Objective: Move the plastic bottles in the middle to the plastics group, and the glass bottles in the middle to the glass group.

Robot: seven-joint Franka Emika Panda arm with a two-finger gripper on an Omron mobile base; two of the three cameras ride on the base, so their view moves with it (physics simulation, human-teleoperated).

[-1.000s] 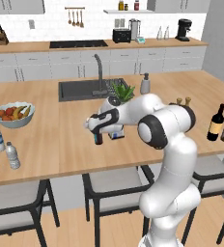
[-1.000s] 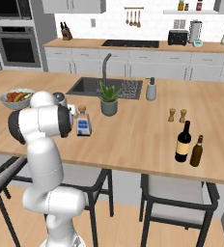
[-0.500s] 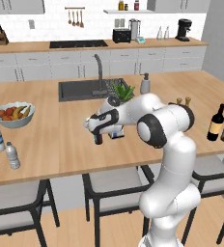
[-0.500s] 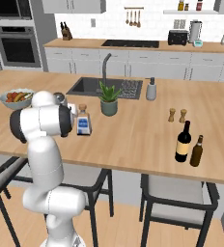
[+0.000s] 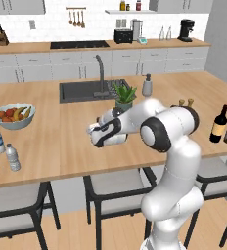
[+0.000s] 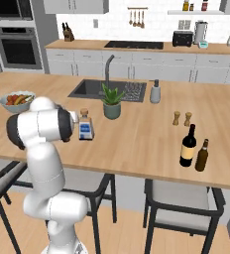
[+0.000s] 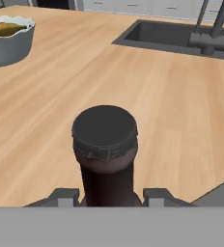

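Straddles the neck of the dark glass bottle (image 7: 104, 130) with the hand (image 7: 111, 195), a fingertip on each side just below the cap, probably for an upright carry to the glass group (image 5: 219, 124) at the right end of the bench (image 5: 61, 141). The bottle is mid-bench, toward the front edge. Cannot tell whether clamped or merely flanking; body and base cut off below the fingertips, so standing or lifted is unclear.
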